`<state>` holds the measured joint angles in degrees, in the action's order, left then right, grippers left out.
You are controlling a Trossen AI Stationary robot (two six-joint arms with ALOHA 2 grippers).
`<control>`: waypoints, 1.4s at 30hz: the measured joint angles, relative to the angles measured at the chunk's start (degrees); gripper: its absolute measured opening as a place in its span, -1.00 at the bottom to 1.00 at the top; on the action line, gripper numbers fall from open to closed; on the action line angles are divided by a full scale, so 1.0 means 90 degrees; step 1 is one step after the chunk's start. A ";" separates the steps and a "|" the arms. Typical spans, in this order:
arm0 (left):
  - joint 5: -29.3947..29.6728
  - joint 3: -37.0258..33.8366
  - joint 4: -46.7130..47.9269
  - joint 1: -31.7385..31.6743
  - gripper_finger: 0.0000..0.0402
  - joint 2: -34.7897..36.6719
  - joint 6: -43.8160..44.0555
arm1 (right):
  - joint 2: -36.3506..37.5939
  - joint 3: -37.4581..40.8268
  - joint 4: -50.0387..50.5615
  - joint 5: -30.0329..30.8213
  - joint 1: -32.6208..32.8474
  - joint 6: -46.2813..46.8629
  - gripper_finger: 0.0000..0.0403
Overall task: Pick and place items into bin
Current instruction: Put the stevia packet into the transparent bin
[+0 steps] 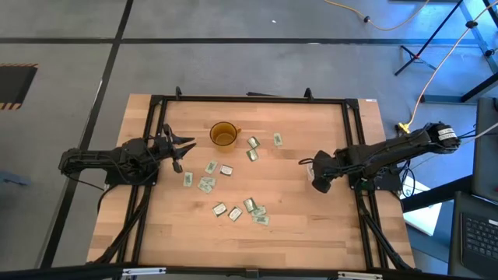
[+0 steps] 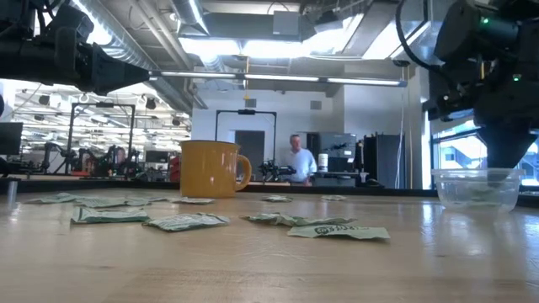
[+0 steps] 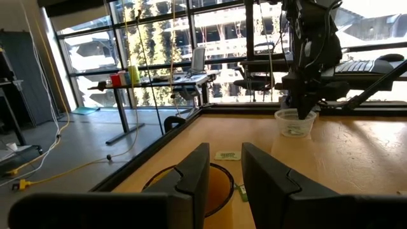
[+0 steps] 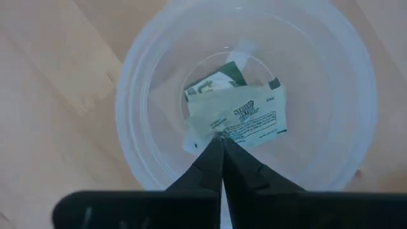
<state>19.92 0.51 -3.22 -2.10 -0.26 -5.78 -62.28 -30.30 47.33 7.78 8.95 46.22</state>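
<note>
My right claw [image 4: 222,149], fingers just starting to let go of a packet, hangs over the bin [image 4: 159,70]; loose packets [image 1: 233,210] lie left of it, mid-frame, nearer my open left claw [image 1: 183,152].

Our right gripper [image 4: 222,143] hangs straight over the bin [image 4: 146,76], fingertips just starting to let go of a packet, so the bin's wall rings the space directly beneath it; two packets [image 4: 245,117] lie on the bin floor. Toward the left arm we see bare table [image 1: 288,194] before the scattered packets [image 1: 253,210]. Our left gripper [image 1: 187,148] has its fingers parted, with the amber cup [image 1: 223,134] standing just ahead of it.
</note>
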 joint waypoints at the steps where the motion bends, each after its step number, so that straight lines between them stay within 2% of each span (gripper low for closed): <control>1: 0.0000 -0.0002 0.0000 0.0001 -0.57 -0.0001 0.0000 | 0.0000 -0.0002 -0.0006 0.0000 0.0000 -0.0003 -0.93; 9: 0.0002 0.0000 0.0000 0.0000 -0.57 -0.0001 0.0000 | 0.0010 -0.0194 0.0019 0.0012 -0.0002 -0.0245 -0.80; 15: 0.0004 0.0000 0.0000 0.0001 -0.57 -0.0001 0.0000 | 0.0010 -0.0900 0.0354 0.0087 -0.0090 -0.0480 -0.66; 20: 0.0010 0.0000 -0.0002 -0.0001 -0.57 -0.0001 0.0000 | 0.0012 -0.1376 -0.0693 0.0411 -0.0359 -0.1856 -0.66; 25: 0.0005 0.0000 -0.0001 0.0000 -0.57 -0.0001 0.0000 | -0.0087 -0.1440 -0.1822 0.0478 -0.0955 -0.2909 -0.69; 33: 0.0005 0.0000 -0.0002 0.0000 -0.57 -0.0001 0.0000 | -0.1055 -0.1439 -0.2843 0.0478 -0.2042 -0.3689 -0.73; 42: 0.0002 0.0000 -0.0001 0.0000 -0.57 0.0001 0.0000 | -0.2507 -0.1438 -0.3804 0.0280 -0.2954 -0.3742 -0.73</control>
<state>19.94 0.51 -3.23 -2.10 -0.26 -5.78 -84.85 -43.24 13.09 10.29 -17.63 12.55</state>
